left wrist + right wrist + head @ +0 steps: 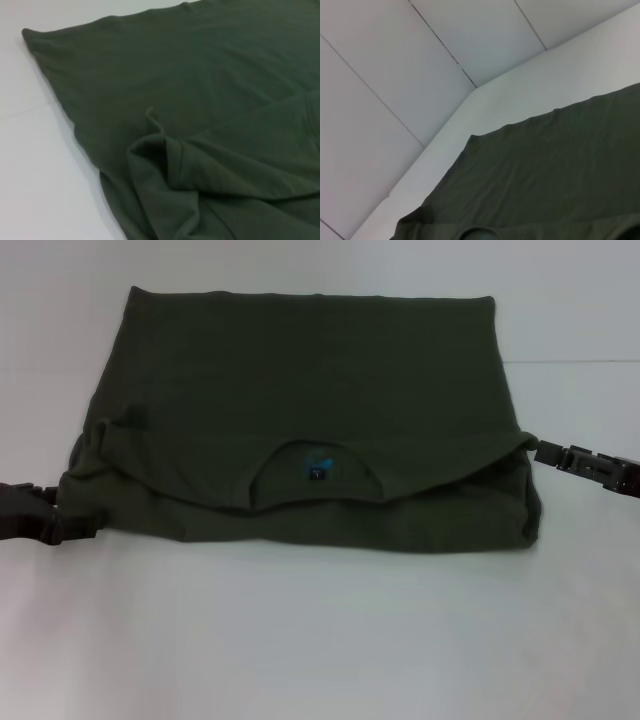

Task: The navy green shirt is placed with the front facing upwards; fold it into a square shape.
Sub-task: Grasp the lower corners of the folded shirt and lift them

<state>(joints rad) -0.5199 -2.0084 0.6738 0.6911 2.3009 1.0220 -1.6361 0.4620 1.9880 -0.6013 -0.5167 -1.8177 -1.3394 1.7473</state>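
The dark green shirt [310, 370] lies spread on the white table, its print hidden. A flap with the round collar [315, 480] and a small blue tag [318, 465] lies folded across the near part. My left gripper [62, 522] sits at the shirt's near left edge, where the cloth bunches. My right gripper [545, 452] is at the right end of the folded flap, held open above the table, not touching the cloth. The left wrist view shows the bunched fold in the shirt [165, 160] close up. In the right wrist view, the shirt [555, 175] runs to a far corner.
The white table [320, 640] extends in front of the shirt and on both sides. A pale panelled wall [395, 60] stands behind the table's far edge.
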